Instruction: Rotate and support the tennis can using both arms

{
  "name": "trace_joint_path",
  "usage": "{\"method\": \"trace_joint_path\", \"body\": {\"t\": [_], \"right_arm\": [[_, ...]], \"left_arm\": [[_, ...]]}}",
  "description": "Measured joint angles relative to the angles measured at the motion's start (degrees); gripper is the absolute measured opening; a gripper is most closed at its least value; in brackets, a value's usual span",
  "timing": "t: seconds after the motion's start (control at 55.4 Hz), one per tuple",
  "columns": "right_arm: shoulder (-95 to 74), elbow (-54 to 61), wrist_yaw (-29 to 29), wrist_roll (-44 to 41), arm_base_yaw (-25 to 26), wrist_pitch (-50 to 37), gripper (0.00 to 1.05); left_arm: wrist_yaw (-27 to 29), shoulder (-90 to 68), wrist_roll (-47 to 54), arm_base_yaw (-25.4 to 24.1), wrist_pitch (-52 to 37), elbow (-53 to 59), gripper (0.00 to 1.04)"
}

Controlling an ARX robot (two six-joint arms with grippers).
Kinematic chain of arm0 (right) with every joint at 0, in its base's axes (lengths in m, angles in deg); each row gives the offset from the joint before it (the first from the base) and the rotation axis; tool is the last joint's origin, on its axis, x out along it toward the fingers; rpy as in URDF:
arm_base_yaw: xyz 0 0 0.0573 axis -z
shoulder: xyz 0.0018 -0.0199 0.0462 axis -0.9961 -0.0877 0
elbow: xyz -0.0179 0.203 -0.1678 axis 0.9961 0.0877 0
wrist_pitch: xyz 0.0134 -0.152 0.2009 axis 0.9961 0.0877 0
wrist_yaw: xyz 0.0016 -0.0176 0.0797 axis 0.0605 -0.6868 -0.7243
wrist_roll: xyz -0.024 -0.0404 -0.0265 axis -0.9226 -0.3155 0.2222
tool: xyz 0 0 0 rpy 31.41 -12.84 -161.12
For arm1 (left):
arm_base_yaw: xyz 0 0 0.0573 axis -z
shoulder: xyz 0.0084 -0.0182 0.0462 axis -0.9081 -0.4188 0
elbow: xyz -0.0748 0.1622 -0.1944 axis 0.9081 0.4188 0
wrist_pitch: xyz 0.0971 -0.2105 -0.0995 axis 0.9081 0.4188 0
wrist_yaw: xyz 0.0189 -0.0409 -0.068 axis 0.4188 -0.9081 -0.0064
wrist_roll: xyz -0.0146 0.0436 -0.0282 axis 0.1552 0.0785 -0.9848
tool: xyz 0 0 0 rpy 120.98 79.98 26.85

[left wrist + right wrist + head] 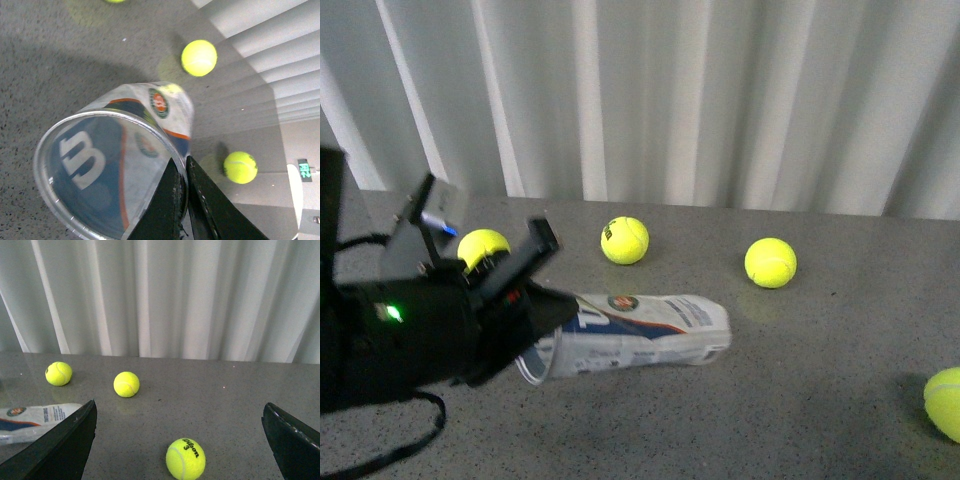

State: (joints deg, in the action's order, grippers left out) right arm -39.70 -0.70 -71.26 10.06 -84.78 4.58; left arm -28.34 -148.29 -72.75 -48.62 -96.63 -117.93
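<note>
The tennis can (650, 330) lies on its side on the grey table (820, 380), with its open end towards my left arm (410, 340). It is a clear tube with a blue-and-white label, an orange stripe and a round badge. My left gripper (542, 338) is shut on the rim of the open end. In the left wrist view the two fingers (172, 200) pinch the can's wall (100, 165), one inside and one outside. My right gripper (179, 407) is open and empty. The can's far end (35, 420) shows beside one of its fingers (60, 450). The right arm is out of the front view.
Several loose tennis balls lie on the table: one behind my left gripper (483, 247), two beyond the can (625, 240) (770, 262), and one at the right edge (945, 402). A ball (185, 458) lies between my right fingers. A white curtain (670, 90) hangs behind.
</note>
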Motion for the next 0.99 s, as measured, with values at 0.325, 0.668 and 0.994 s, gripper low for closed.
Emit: {"method": "trace_joint_path", "body": {"t": [0.325, 0.668, 0.994], "right_arm": [[0.0, 0.0, 0.0, 0.0, 0.0, 0.0, 0.98], [0.0, 0.0, 0.0, 0.0, 0.0, 0.0, 0.98], [0.0, 0.0, 0.0, 0.0, 0.0, 0.0, 0.98]], "left_arm": [[-4.1, 24.7, 22.6, 0.1, 37.8, -17.8, 0.04], [12.9, 18.1, 91.1, 3.7, 79.6, -38.8, 0.04], [19.5, 12.0, 110.0, 7.2, 88.8, -43.3, 0.04]]}}
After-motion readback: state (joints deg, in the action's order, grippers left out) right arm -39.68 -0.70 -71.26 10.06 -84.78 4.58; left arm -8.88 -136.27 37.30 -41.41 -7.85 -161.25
